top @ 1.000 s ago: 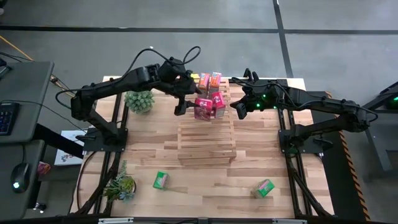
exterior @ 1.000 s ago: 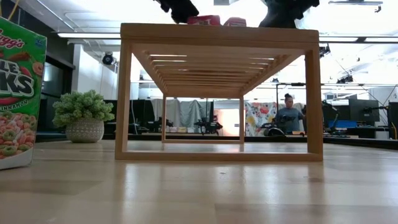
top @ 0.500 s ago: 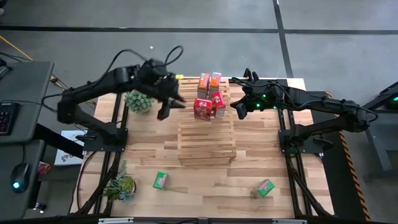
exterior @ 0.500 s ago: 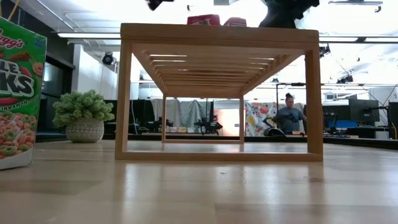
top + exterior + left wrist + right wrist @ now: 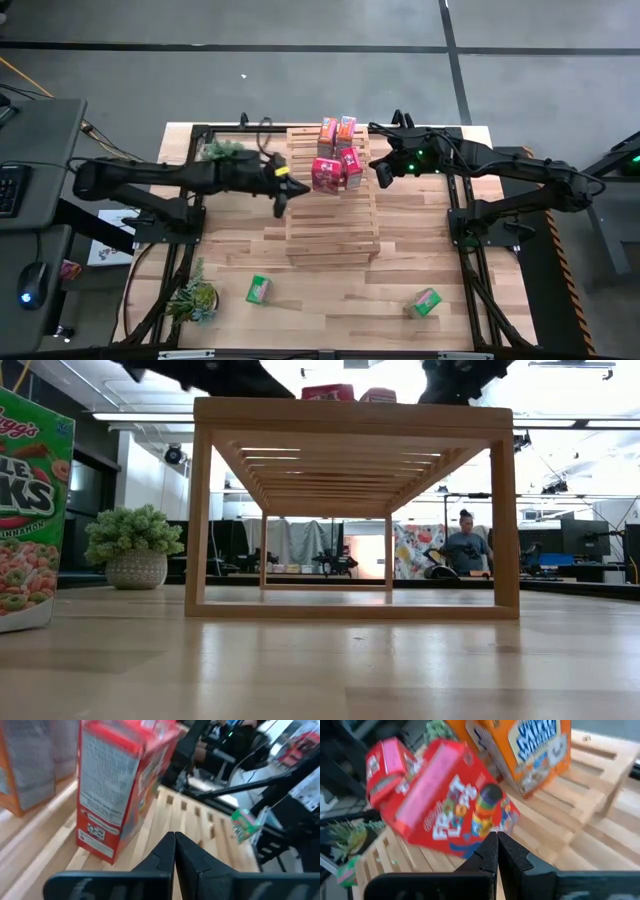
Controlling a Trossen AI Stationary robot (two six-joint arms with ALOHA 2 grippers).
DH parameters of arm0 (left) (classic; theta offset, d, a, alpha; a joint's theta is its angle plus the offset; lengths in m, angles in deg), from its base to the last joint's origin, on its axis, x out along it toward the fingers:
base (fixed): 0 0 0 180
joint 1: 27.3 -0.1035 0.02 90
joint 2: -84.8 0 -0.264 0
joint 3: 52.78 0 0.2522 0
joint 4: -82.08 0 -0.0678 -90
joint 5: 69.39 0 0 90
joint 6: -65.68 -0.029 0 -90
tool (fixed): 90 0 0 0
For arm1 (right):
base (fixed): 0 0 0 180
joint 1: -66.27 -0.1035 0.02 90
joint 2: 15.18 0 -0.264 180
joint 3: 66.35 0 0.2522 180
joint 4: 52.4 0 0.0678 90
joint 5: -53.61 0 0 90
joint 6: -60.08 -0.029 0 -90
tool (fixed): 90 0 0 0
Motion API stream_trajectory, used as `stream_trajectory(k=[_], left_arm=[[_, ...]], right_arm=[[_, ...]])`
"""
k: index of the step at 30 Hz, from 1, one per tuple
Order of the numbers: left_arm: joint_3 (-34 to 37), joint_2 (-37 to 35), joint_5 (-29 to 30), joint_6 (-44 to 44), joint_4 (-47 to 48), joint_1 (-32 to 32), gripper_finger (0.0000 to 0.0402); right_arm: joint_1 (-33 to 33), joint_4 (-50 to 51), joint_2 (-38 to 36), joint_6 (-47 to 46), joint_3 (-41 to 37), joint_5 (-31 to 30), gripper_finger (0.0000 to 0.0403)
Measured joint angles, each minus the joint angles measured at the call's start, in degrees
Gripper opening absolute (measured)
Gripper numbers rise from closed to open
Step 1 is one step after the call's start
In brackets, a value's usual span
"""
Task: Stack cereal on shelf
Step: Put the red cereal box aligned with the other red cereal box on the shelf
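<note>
At the rack's nine o'clock edge, my left gripper (image 5: 283,190) closed, empty.
Risk: knocking the nearest red cardboard cereal box (image 5: 324,174) off the light-wood slatted shelf (image 5: 332,225); right gripper (image 5: 381,174) pinched shut, idle at three o'clock.

The green cereal box (image 5: 30,510) at the near left edge of the low view shows "Kellogg's" partly cut off, then "LE", "KS" and "INNAMON". In the right wrist view, the nearest red box (image 5: 451,815) reads "Froot Loops", partly blurred.
</note>
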Motion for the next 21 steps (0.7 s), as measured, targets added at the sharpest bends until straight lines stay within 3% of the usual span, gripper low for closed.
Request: stream_trajectory(k=[8, 21], left_arm=[[-4.0, 8.4, 2.3, -1.3, 2.7, -1.1, 0.0], [-4.2, 9.5, 2.1, -6.9, 2.7, -5.7, 0.0]], right_arm=[[0.7, -2.1, 1.9, -0.1, 0.0, 2.2, 0.0], [0.7, -2.4, 4.0, -0.1, 0.0, 6.1, 0.0]])
